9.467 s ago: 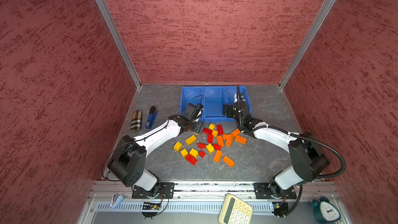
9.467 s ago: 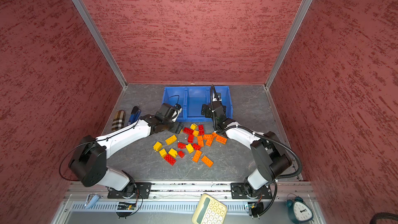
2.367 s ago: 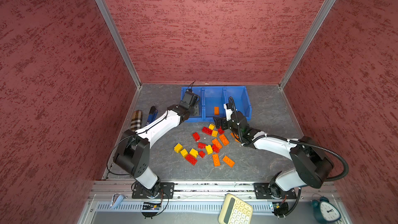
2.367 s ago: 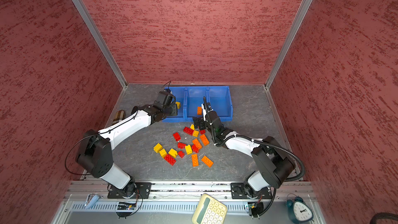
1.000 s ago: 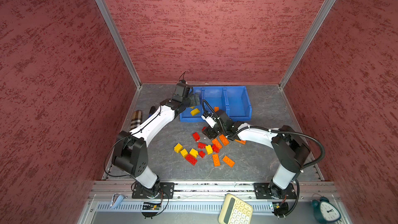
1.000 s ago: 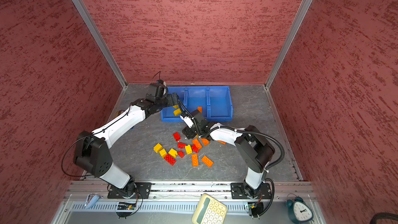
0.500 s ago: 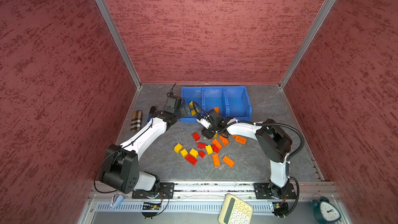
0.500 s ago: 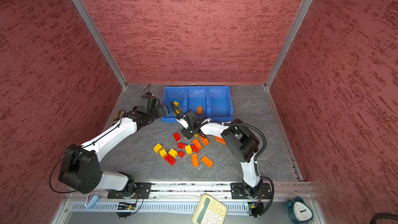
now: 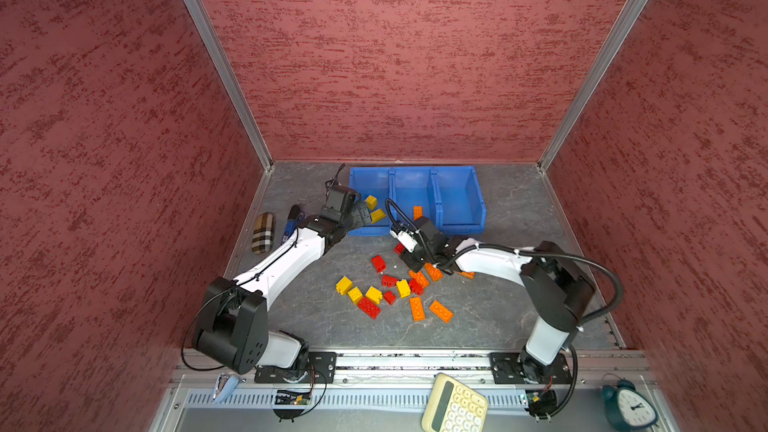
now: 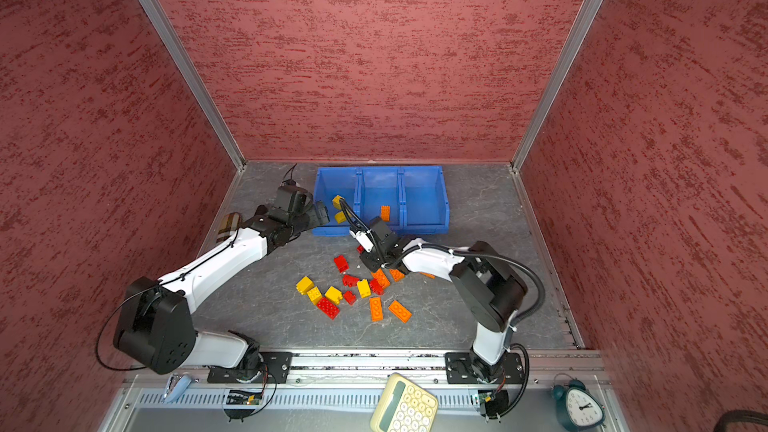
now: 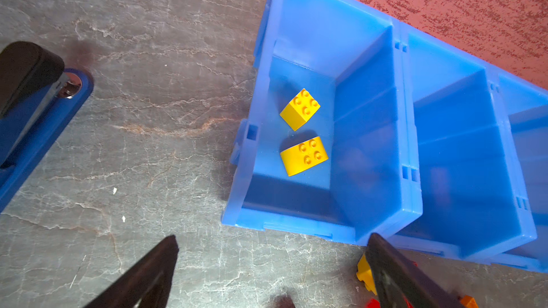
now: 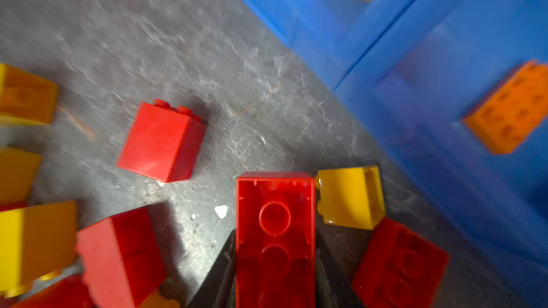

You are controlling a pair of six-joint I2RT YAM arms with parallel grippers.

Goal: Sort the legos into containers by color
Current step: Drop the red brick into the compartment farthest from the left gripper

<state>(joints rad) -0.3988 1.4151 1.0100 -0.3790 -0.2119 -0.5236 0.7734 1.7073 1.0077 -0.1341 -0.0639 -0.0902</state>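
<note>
Nearest, on the metal front ledge (image 9: 374,419): a cream-yellow push-button calculator (image 9: 454,405) and a dark teal round alarm clock (image 9: 629,407). Next, on the grey marbled tabletop (image 9: 498,313): loose legos (image 9: 395,290), small studded plastic bricks in yellow, orange and red, square and oblong, scattered in a cluster at mid-table. At the cluster's far edge is the right gripper (image 12: 275,241), its black fingers pressed against both long sides of a red oblong lego (image 12: 275,232) whose hollow, tube-lined underside faces the wrist camera. Whether this brick is clear of the table cannot be told. A yellow square brick (image 12: 350,197) lying on its side touches it, and a red square brick (image 12: 161,142) sits apart. The left gripper (image 11: 274,240) has its jaws spread fully wide, holds nothing and hangs just before the front lip of the leftmost bin. To the left lie a blue-and-black stapler (image 11: 32,108) and a tan plaid cylindrical case (image 9: 263,232). Farther back, three bright blue plastic open-top containers (image 9: 457,184) are joined in a row. The leftmost holds two yellow four-stud legos (image 11: 300,109), studs up and near each other but not touching. The middle one holds one orange oblong lego (image 9: 417,212). Farthest is the red textured back wall (image 9: 395,56).
</note>
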